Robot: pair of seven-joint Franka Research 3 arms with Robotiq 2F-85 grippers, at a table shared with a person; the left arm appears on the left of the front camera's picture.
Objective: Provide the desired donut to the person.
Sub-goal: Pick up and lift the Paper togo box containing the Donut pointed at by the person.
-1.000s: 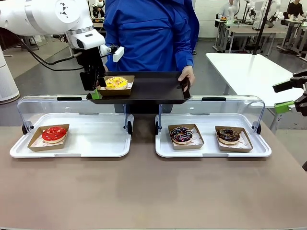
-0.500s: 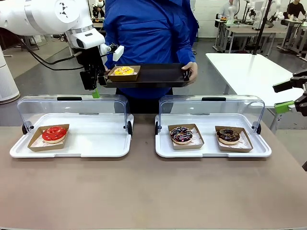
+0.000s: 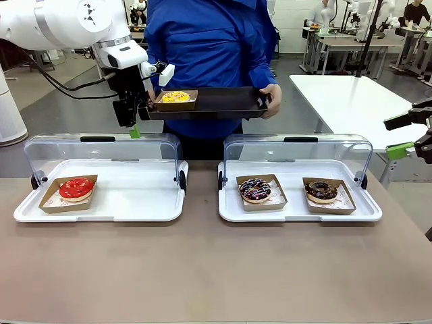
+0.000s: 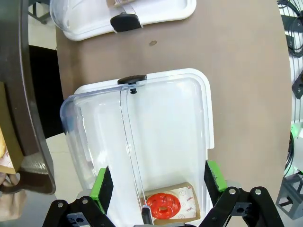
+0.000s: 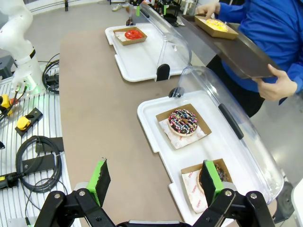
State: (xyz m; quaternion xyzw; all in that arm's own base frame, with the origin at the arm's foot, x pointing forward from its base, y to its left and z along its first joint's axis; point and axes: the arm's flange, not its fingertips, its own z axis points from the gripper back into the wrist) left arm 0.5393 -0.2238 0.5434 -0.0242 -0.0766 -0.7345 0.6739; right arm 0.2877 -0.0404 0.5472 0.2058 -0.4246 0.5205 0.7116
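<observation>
L hand [image 3: 132,125] wide open, empty, beside yellow donut [image 3: 175,97]; tray [image 3: 226,104] long axis crosswise.

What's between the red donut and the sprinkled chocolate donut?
Between red donut and sprinkled donut, front view: bare floor of the left tray, two black lid hinges, a strip of brown table.

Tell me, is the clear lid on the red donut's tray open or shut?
Open. The clear lid stands tipped up at the back of the white tray, and the red donut sits uncovered in front of it.
</observation>
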